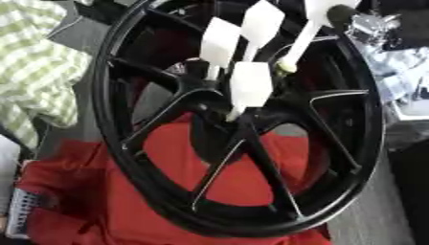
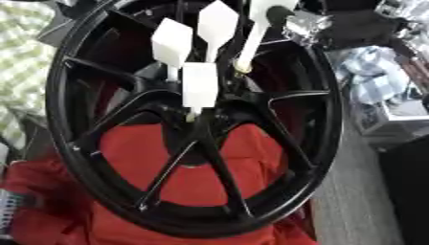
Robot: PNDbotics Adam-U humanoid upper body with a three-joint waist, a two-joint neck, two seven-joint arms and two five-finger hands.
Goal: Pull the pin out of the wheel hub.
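Black spoked wheel hub (image 1: 251,143), tilted and filling the view, lying over red cloth. Four white pins with chunky block-shaped heads, standing out of the hub centre: nearest one (image 1: 249,86) in the middle, two (image 1: 220,43) (image 1: 262,24) behind it, a fourth (image 1: 300,45) slanting far right.

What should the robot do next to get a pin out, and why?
Probably pull the rightmost white pin back along its own length, away from the wheel hub. The right hand is already at that pin's top end, and the pin's lower end still sits at the hub. Whether the hand has hold of it cannot be seen.
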